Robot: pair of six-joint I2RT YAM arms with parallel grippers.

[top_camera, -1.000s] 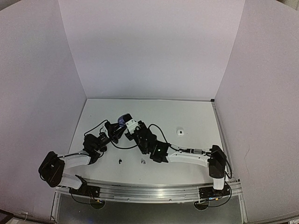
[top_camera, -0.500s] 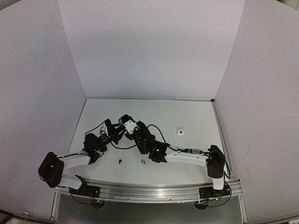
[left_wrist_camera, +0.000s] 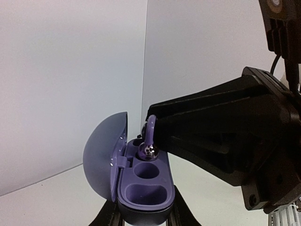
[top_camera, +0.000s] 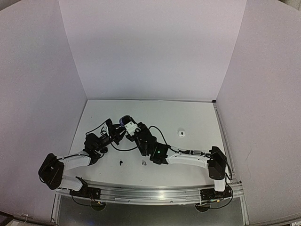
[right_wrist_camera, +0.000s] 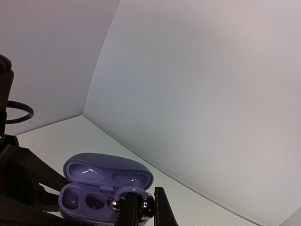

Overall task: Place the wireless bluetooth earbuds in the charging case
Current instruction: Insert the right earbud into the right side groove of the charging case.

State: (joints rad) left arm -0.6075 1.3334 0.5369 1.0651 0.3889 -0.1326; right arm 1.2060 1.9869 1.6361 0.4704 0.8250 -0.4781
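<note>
Purple charging case (left_wrist_camera: 143,190), lid swung open, is clamped in the left gripper (left_wrist_camera: 143,220) above the table (top_camera: 197,113), left of centre. The right gripper (right_wrist_camera: 144,207) is closed on a purple earbud (left_wrist_camera: 150,136), whose chrome tip sits at the mouth of a case socket. A black earbud (top_camera: 121,163) and a greyish earbud (top_camera: 144,163) lie apart near the table's near edge.

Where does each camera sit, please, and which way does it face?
Top: above and behind the robot, looking down on the table; the left arm and right arm show.
Left wrist: faces the open case held by the left gripper, at the bottom edge.
Right wrist: faces the case past the right gripper, at the bottom edge.
Shared: both wrist views show the case and the earbud the right gripper pinches.
</note>
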